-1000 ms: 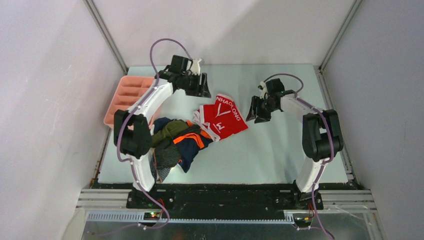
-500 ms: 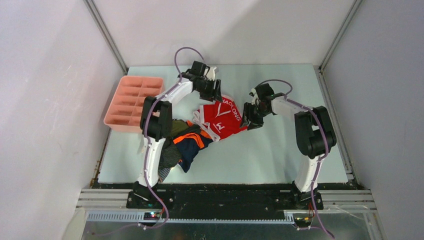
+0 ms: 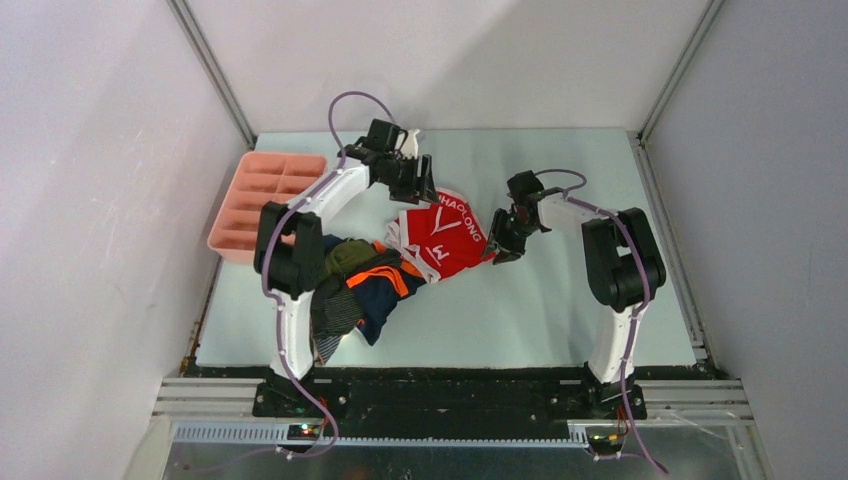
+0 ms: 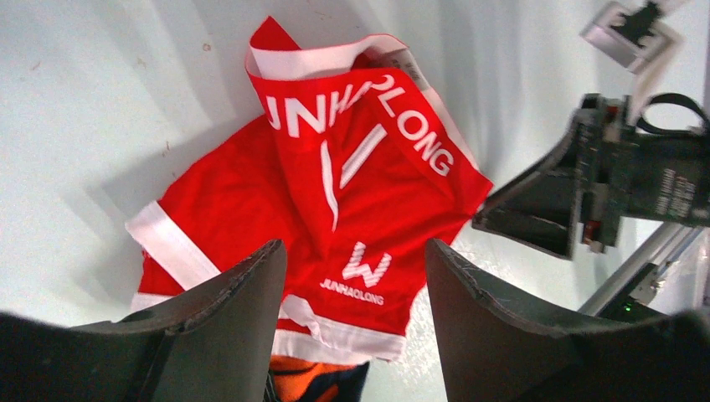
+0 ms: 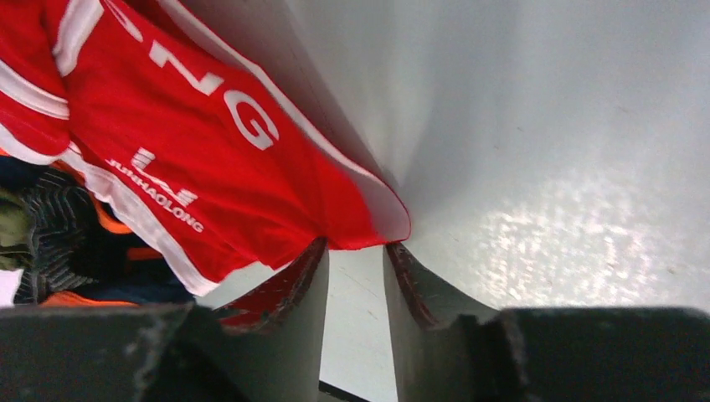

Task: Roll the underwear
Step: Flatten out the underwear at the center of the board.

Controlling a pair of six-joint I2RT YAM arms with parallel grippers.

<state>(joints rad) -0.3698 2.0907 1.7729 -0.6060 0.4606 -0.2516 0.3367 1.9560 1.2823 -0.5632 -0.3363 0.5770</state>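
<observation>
Both arms have swung inward onto the red briefs [image 3: 445,235].

- Near left of the tabletop [image 3: 520,310], one heap: 1 dark grey striped briefs [image 3: 330,315], 1 navy briefs with orange bands [image 3: 385,290], 1 olive briefs [image 3: 345,258].
- Centre: the red briefs, lying flat, overlapping the heap.
- Right gripper [image 3: 497,240]: at the red briefs' right corner, jaws narrowly apart, the corner between their tips.
- Left gripper [image 3: 425,188]: over the far edge, jaws wide, holding nothing.
- Far left: 1 pink compartment tray [image 3: 290,158].
</observation>
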